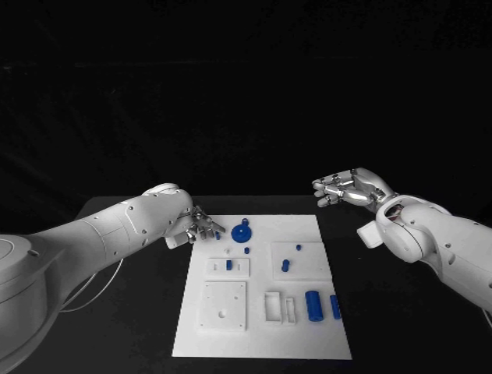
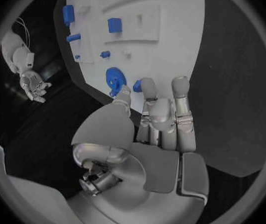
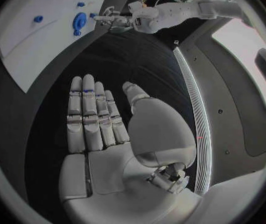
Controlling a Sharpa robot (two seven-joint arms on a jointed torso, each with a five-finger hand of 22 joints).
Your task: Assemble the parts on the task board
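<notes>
The white task board (image 1: 263, 331) lies in the middle of the table. My left hand (image 1: 201, 227) is down at its far left corner, fingers stretched toward the board. In the left wrist view a small blue part (image 2: 137, 86) sits between the thumb and a fingertip of that hand (image 2: 161, 122); I cannot tell whether it is pinched. A round blue disc (image 1: 242, 231) lies just beside the fingertips. My right hand (image 1: 348, 189) is raised beyond the board's far right corner, palm flat (image 3: 102, 129), holding nothing.
Near the board's front edge lie a blue cylinder (image 1: 313, 302) and a blue bar (image 1: 336, 306), next to white raised blocks (image 1: 224, 304). Several small blue pieces (image 1: 285, 266) dot the board's middle. Black table (image 1: 403, 327) surrounds the board.
</notes>
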